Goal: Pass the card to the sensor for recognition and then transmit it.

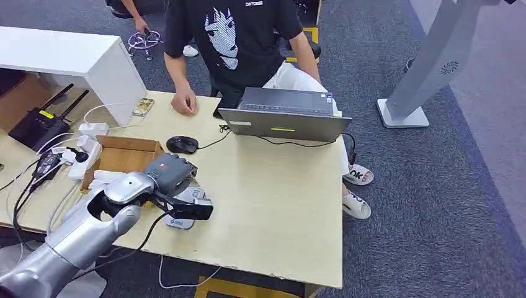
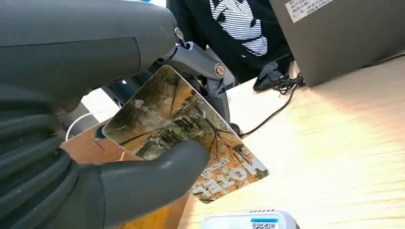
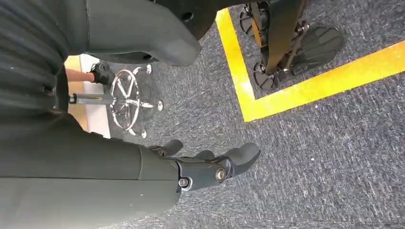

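Observation:
My left hand [image 1: 166, 176] pinches a hotel key card [image 2: 181, 125] between thumb and fingers [image 2: 206, 67]. The card bears an autumn tree picture and the word HOTEL. In the head view the card [image 1: 190, 210] hovers tilted up on edge, just above a small white sensor [image 1: 181, 220] on the wooden table [image 1: 273, 192]. The left wrist view shows the sensor [image 2: 249, 220], with a blue QR label, directly under the card's free edge. My right hand [image 3: 210, 168] hangs beside my body over grey carpet, fingers apart and holding nothing.
A person in a black T-shirt [image 1: 232, 37] sits across the table behind a grey laptop [image 1: 284, 115], one hand resting on the tabletop. A black mouse [image 1: 182, 144] and an open cardboard box [image 1: 123, 156] lie behind my left hand. Power strips and cables [image 1: 74, 155] crowd the left edge.

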